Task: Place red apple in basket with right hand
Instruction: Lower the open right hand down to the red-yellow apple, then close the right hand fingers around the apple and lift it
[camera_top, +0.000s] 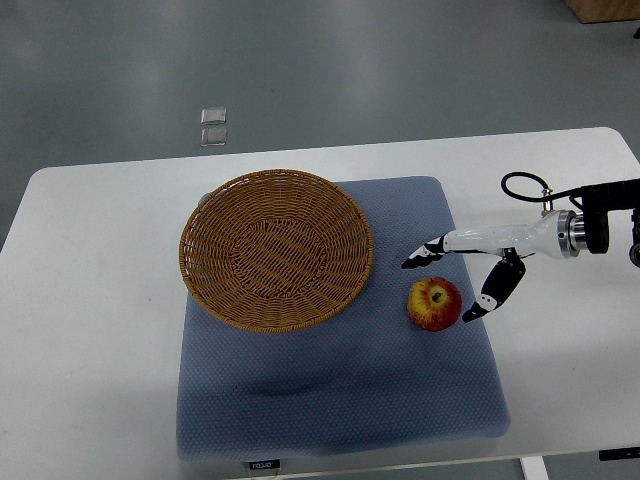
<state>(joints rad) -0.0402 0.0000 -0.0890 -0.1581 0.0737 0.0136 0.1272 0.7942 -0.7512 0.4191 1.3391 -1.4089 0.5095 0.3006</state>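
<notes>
A white rectangular table (90, 300) carries a blue-grey textured fabric mat (340, 400) that covers its middle. On the mat's far left part sits a round woven wicker basket (210, 285), light brown, with nothing inside. The red apple with yellow patches (434, 303) lies stem-up on the mat close to its right edge, just beside the basket's rim but apart from it. The right hand (470, 275), white with black fingertips, reaches in from the table's right edge and hovers over the apple's right side, fingers (487, 298) spread and relaxed, grasping nothing.
</notes>
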